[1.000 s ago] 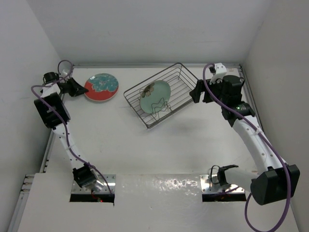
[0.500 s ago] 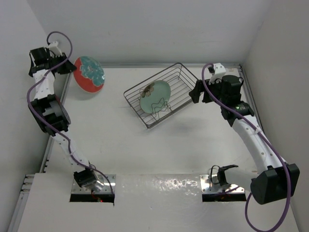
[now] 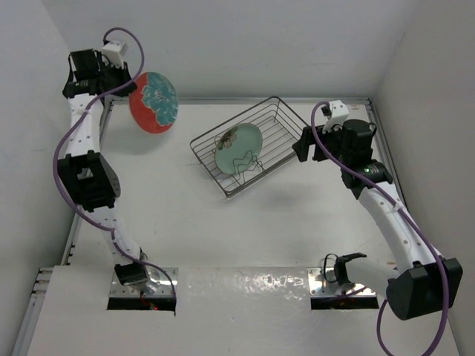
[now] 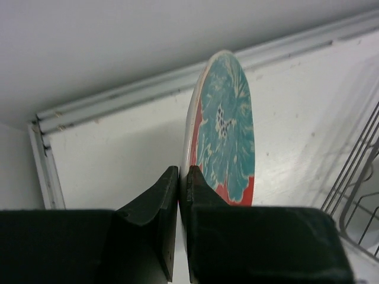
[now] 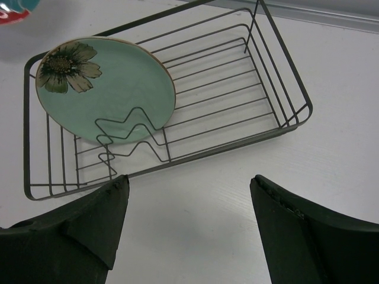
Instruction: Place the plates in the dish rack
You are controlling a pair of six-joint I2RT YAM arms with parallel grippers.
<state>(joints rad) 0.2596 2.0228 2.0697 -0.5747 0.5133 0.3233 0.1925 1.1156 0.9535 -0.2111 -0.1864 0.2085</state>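
Note:
My left gripper (image 3: 128, 83) is shut on the rim of the red-rimmed plate (image 3: 154, 101) and holds it on edge, high above the table's far left corner. In the left wrist view the plate (image 4: 226, 127) stands upright between the fingers (image 4: 155, 207). The pale mint-green plate (image 3: 239, 147) with a brown flower mark leans in the dish rack (image 3: 289, 141), held by a wavy wire divider; it also shows in the right wrist view (image 5: 109, 89). My right gripper (image 3: 303, 146) is open and empty, just right of the rack (image 5: 278, 112).
White walls close in the table at the back and both sides. A metal rail (image 3: 326, 99) runs along the far edge. The arm bases sit at the near edge.
My left arm has lifted the red-rimmed plate off the table, raised it and turned it on edge, moving slightly right. The right arm has barely moved.

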